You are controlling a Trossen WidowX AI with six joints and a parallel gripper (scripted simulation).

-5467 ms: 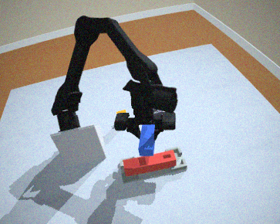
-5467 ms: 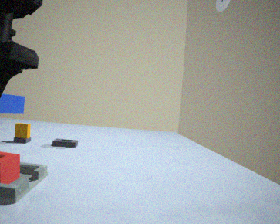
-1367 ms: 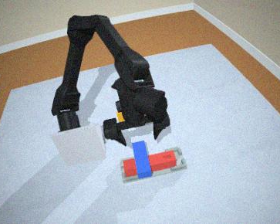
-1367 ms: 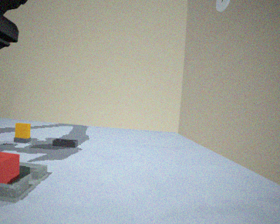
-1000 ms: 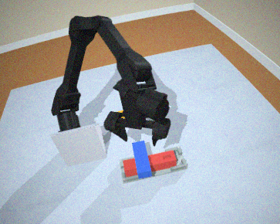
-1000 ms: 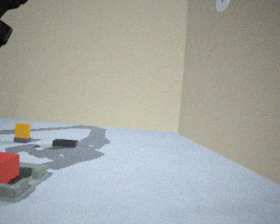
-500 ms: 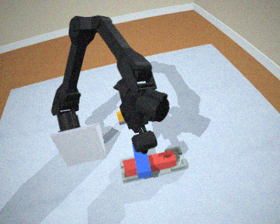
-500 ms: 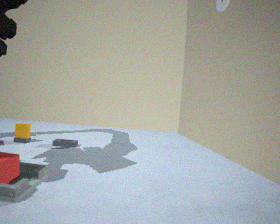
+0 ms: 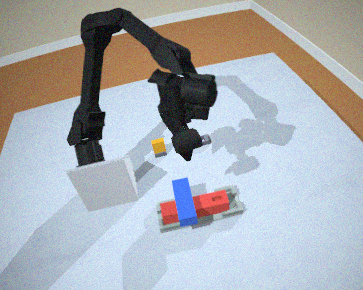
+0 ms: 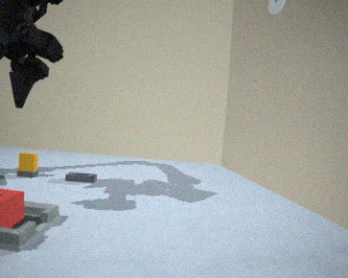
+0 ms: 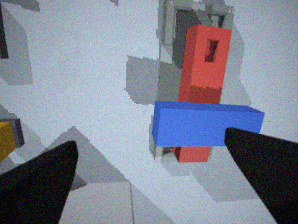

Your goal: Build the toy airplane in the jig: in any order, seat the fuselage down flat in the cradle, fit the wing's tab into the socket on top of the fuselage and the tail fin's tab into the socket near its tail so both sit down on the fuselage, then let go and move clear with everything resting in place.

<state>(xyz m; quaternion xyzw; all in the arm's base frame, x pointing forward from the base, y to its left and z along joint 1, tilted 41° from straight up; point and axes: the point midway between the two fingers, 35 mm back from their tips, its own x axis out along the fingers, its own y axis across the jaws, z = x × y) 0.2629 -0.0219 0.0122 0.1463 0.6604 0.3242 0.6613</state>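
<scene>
Pincer (image 9: 188,156) (image 10: 4,102) (image 11: 153,141), black and pointy, is spread wide, holding nothing. A boxy yellow tail fin (image 9: 158,145) (image 10: 28,162) (image 11: 6,140) sits on dark grey. A long red block body (image 9: 211,204) (image 10: 5,209) (image 11: 202,70) lies lengthwise in a grey cradle (image 9: 239,208) (image 10: 5,237) (image 11: 169,30), its top crossed by a smooth blue wing (image 9: 184,201) (image 11: 200,125).
</scene>
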